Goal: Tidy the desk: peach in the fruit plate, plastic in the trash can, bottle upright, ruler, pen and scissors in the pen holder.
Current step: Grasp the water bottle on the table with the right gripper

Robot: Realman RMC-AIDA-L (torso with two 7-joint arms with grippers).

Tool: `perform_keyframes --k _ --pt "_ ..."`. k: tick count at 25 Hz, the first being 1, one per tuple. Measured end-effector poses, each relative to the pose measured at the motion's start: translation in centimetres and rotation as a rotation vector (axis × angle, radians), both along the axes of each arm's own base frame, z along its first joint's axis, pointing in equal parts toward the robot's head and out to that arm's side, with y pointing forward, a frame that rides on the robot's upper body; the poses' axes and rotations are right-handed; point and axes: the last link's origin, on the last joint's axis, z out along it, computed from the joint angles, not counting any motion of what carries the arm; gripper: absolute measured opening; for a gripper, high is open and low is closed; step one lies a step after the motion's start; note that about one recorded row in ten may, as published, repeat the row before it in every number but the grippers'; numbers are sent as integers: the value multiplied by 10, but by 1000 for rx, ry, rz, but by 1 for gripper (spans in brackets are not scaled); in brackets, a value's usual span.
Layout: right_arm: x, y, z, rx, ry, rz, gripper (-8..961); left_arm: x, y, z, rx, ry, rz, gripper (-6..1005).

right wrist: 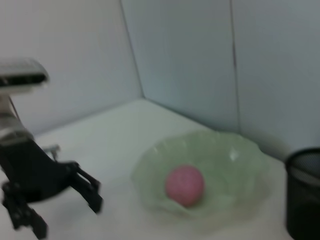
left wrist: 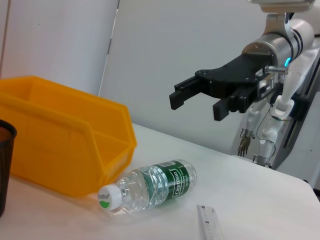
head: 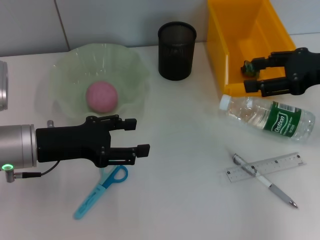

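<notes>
From the head camera I see the pink, round peach [head: 102,96] in the ruffled translucent green plate [head: 65,70]. My left gripper [head: 136,136] hovers spread just beside the plate, over the blue scissors [head: 100,191]. My right gripper [head: 255,76] gapes at the yellow bin's [head: 220,30] front edge above the lying clear bottle [head: 267,116].

The left wrist camera shows the bottle's ribbed plastic and green label, cap beside the bin.

The right wrist camera shows the peach and the mesh pen holder [right wrist: 303,195].

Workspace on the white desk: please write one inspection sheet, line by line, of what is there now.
Surface: white desk, dry.
Job's things: pink peach in green wavy plate; clear plastic bottle with green label lying flat; silver pen across clear ruler; blue scissors; black mesh pen holder; yellow bin.
Clutter: small dark green object in the yellow bin.
Grippers: left claw open above scissors; right claw open at the bin.
Cables: thin wire at left wrist.
Surroundings: grey wall panels.
</notes>
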Motion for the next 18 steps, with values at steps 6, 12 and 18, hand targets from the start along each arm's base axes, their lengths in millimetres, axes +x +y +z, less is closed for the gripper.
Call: perform_keyframes --k 6,12,18 --pt "-8 11 14 -32 -207 -68 780 0 0 0 -2 0 4 810" --pt "-16 26 16 -117 -400 -144 780 0 1 1 -5 -1 16 810" --pt "-23 38 5 -177 -575 -173 780 -1 2 2 3 -5 24 810"
